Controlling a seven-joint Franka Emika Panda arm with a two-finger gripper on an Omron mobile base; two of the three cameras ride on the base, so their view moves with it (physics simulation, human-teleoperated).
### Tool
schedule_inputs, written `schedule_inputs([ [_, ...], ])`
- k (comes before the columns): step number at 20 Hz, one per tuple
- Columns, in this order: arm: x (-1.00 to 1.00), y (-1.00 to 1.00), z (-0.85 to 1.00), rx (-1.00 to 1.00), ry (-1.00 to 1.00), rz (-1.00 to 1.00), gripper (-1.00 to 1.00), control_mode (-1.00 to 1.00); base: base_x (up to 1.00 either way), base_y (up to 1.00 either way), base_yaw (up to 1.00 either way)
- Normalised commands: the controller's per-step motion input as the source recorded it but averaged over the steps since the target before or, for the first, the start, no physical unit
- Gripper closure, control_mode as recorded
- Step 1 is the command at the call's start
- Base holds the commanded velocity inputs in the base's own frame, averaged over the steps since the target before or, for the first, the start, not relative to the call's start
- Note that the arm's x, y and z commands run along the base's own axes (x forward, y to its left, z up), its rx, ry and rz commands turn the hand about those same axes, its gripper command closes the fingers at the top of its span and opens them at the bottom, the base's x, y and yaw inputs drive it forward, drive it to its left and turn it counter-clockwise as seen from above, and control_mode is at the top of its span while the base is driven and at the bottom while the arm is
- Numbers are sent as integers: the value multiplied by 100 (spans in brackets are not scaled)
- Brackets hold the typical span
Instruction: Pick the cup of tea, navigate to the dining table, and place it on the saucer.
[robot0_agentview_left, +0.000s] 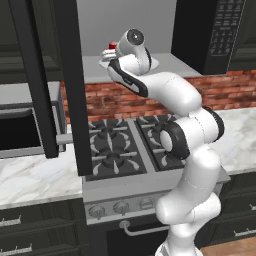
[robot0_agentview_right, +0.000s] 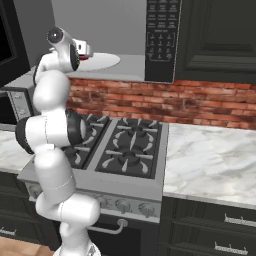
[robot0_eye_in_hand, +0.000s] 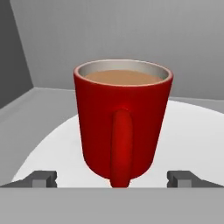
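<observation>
- The cup of tea (robot0_eye_in_hand: 123, 120) is a red mug with a pale inner rim and brown liquid close to the top; it stands upright on a wide white round plate (robot0_eye_in_hand: 57, 144).
- In the hand view the mug's handle faces the camera, running down the middle of its near side.
- The plate is the turntable on the grey floor inside the open microwave high above the stove (robot0_agentview_left: 125, 145), with a plain grey wall behind it and a darker grey side wall to the left.
- The hand (robot0_eye_in_hand: 113, 178) is raised to microwave level, just in front of the cup. Its two dark fingertips (robot0_eye_in_hand: 41, 178) stand wide apart, one at each side of the mug's base, and the mug sits between them in the picture. Whether either tip touches the mug I cannot tell; nothing is clamped.
- In the left base view a small piece of the red cup (robot0_agentview_left: 113, 46) shows just left of the wrist, at the near edge of the plate (robot0_agentview_left: 152, 62).
- In the right base view the red cup (robot0_agentview_right: 84, 55) peeks out just right of the hand (robot0_agentview_right: 84, 49), over the plate (robot0_agentview_right: 102, 61).
- The white arm (robot0_agentview_left: 190, 150) rises from in front of the stove and bends up and back toward the microwave.
- Below the microwave runs a red brick backsplash (robot0_agentview_right: 150, 102); the stove has four black burners, with a white marble tabletop (robot0_agentview_right: 210, 160) on its right.
- The microwave's black control panel is at its right end.
</observation>
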Motion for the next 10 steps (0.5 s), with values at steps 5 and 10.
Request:
schedule_inputs([
  [5, 4, 2, 23, 2, 12, 0, -100, -100, 0, 0, 0],
  [10, 19, 0, -4, 0, 22, 0, -100, -100, 0, 0, 0],
])
